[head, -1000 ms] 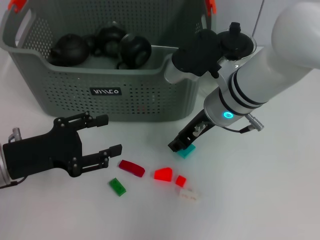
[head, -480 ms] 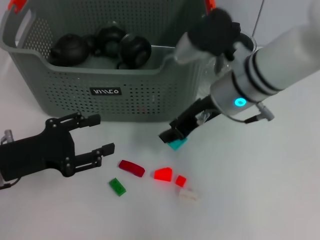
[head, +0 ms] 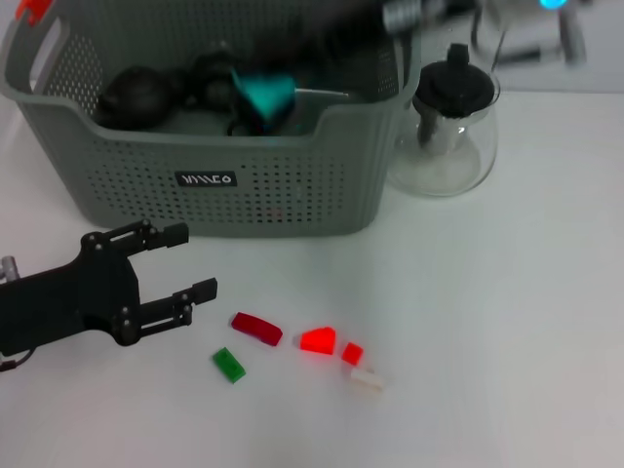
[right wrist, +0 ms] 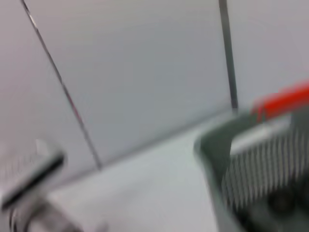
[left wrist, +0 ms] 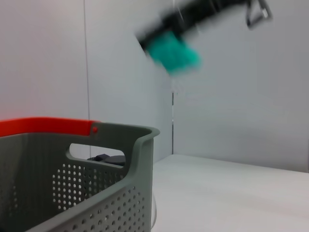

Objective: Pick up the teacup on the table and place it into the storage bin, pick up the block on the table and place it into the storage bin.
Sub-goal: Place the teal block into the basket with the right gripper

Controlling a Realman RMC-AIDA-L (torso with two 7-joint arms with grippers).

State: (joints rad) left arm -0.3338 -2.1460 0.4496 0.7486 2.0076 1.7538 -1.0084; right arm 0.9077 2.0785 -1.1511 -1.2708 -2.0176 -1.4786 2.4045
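White table bears storage bin of dark teapots; right gripper grips teal block above it; left gripper spread

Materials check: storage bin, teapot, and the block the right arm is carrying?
Storage bin: looks like matte moulded plastic, grey-green, with perforated walls and an orange clip.
Teapot: looks like clear glass, see-through body, with a black lid, probably plastic.
Teal block: opaque, likely plastic, but it is blurred, so finish is unclear. The right gripper holds it above the bin.
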